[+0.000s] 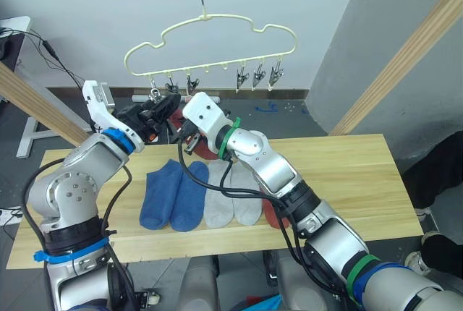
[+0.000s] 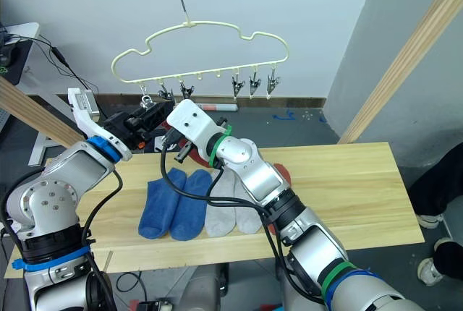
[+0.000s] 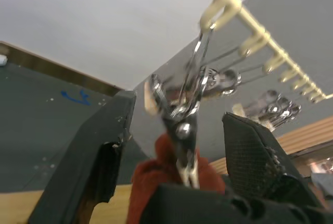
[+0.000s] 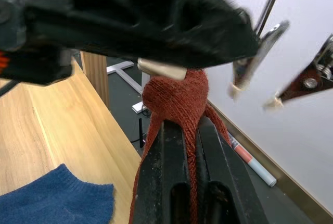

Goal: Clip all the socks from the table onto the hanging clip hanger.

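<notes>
We judged the step in hand to be feeding a rust red sock (image 4: 177, 101) into the end clip (image 3: 184, 114) of the clip hanger (image 1: 210, 43); to do it well, the clip's mouth should be held spread until the sock's bunched edge sits fully between its teeth, and only then let close. Our right gripper (image 4: 190, 130) was clenched on that sock, lifting its top just below the clip hanger's row of clips. Our left gripper (image 3: 177, 146) stood spread, one black finger on each side of the end clip, not visibly squeezing it. Both arms were raised and bent inward under the clip hanger's left end, wrists nearly meeting. Beneath the clip hanger, on the table (image 1: 347, 181), lay two blue socks (image 1: 173, 195), two light grey socks (image 1: 231, 199) and another rust red sock (image 1: 272, 213).
</notes>
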You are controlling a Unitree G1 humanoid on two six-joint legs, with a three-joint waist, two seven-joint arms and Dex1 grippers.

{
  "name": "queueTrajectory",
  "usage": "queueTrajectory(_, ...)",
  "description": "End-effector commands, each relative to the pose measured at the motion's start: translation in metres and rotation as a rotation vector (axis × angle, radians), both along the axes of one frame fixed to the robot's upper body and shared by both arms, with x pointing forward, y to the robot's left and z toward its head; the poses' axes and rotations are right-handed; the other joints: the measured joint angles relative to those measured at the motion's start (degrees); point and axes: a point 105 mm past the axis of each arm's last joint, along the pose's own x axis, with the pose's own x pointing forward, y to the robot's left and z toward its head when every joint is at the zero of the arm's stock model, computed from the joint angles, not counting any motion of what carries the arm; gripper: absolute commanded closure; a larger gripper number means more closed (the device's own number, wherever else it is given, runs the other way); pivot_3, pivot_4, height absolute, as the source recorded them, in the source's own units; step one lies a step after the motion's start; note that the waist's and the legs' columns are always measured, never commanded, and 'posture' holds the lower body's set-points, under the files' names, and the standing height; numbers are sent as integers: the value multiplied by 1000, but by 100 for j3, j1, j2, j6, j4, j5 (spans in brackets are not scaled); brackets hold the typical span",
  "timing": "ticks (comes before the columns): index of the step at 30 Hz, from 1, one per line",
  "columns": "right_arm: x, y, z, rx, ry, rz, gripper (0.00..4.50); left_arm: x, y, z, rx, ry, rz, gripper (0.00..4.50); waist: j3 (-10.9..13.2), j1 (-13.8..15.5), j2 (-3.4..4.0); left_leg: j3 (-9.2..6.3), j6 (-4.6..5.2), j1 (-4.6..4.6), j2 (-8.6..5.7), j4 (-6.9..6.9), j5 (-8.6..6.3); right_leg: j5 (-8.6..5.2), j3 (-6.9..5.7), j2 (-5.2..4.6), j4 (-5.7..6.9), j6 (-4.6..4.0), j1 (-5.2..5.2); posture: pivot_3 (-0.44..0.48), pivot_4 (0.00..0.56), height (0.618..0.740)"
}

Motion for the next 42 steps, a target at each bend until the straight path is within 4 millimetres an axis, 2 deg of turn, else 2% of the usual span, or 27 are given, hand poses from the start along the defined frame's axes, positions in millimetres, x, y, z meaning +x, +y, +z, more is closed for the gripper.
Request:
queueTrajectory(1,-28,33,32,98,-43,106,4500,-15,-1,8,95,-53,-43,1574,0,4,0,-1,0,0,0,0,0,0,0,0,0,0,0,-82,297,733)
queueTrajectory(5,-28,31,33,105,-53,103,4500,-20,1,1,225,-69,-21,1574,-1,11,-1,-1,0,0,-1,0,0,0,0,0,1,0,0,-75,298,733)
queueTrajectory(8,-27,30,32,105,-49,99,3773,-22,0,-1,259,-86,-8,1548,-1,17,-1,-1,0,0,-1,0,0,0,-1,0,1,-1,-1,-73,298,733)
queueTrajectory(12,-27,27,26,69,-59,104,2420,-26,1,-6,295,-101,12,1548,-1,18,-1,-1,0,0,0,0,0,0,0,0,0,-1,-1,-73,301,733)
queueTrajectory(21,-25,-4,6,-8,-55,92,2420,-37,-5,-21,350,-122,25,1548,-1,30,-2,0,1,0,0,-2,0,0,2,-1,0,-1,-2,-71,304,733)
queueTrajectory(27,-30,-54,1,-65,-90,66,2420,-35,-14,-15,480,-282,123,1548,-2,89,-3,0,1,0,-2,0,0,0,2,-1,1,0,-1,-66,306,733)
queueTrajectory(33,-35,-100,6,-91,-91,43,2420,-30,-24,-12,555,-420,241,1548,-2,90,-3,3,1,1,-2,-1,-1,0,6,0,-1,0,-1,-102,317,733)
queueTrajectory(40,-37,-135,19,-104,-91,27,2420,-17,-40,-8,553,-507,304,1548,-2,19,-3,3,3,1,-4,2,-1,0,6,2,0,1,2,-132,323,733)
queueTrajectory(42,-35,-141,23,-100,-89,4,2420,-10,-35,-5,562,-523,372,1548,-2,15,-3,3,3,1,-4,3,-1,0,6,2,0,1,2,-142,322,733)
